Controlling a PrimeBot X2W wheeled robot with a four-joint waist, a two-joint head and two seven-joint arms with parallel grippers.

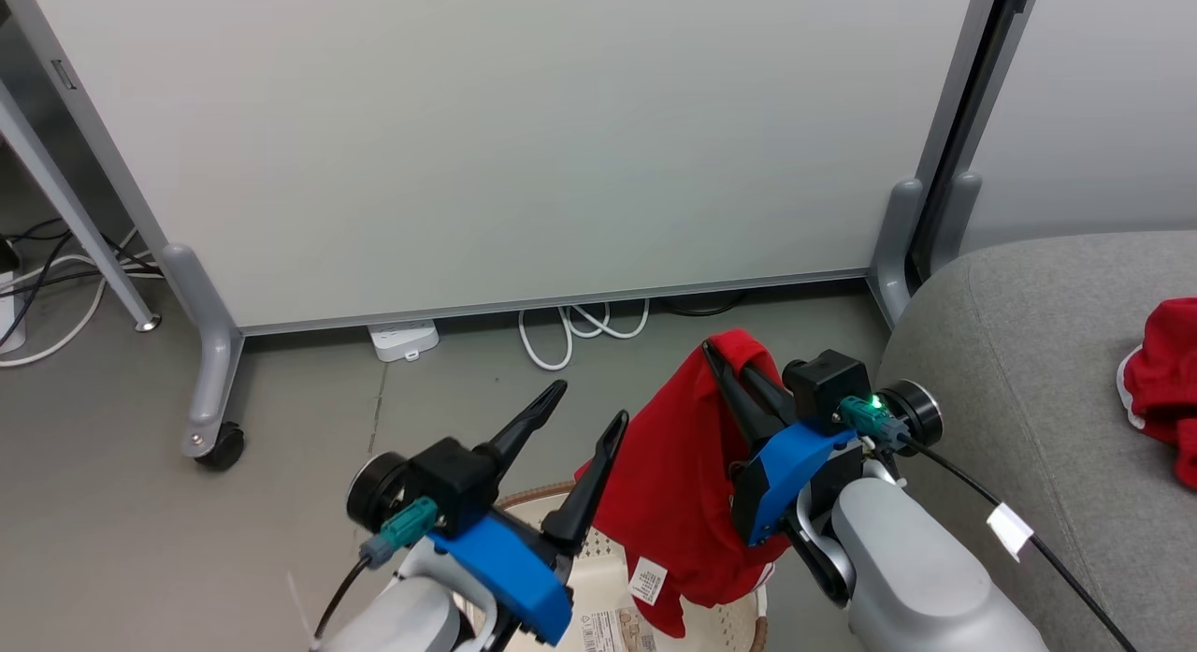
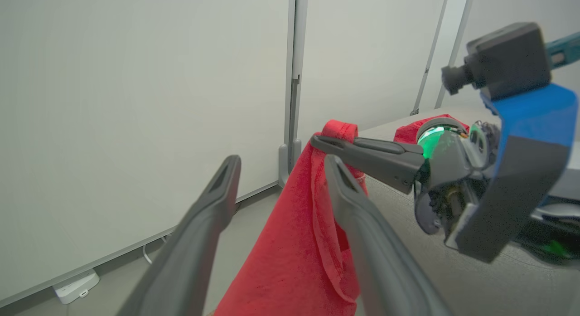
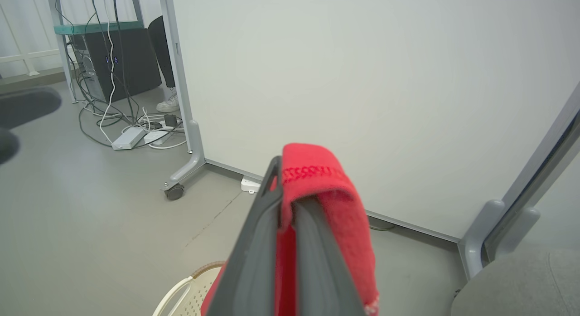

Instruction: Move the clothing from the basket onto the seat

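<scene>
The right gripper (image 1: 720, 357) is seen just right of the middle of the head view. It is shut tight on the top fold of a red garment (image 1: 673, 465), which hangs down from it over the basket (image 1: 524, 496) at the bottom middle. The left gripper (image 1: 589, 404) is wide open at the lower left and nothing is held in it. Its nearer finger is just beside the hanging cloth. To do this step well, the pinch should be kept tight. The cloth should be lifted until its low end is clear of the basket rim, then carried to the right and laid on the seat (image 1: 1029, 353). The open gripper is best kept away, so the cloth is not snagged. In the head view a second red garment (image 1: 1164, 381) is seen lying on the seat at the right edge, and a white tag (image 1: 647, 580) is seen low on the hanging one. In the right wrist view the fold is shown draped over the shut fingertips (image 3: 283, 189), with cables (image 3: 113, 116) and a shoe (image 3: 168, 105) at the upper left. In the left wrist view the pinch is shown from the side.
</scene>
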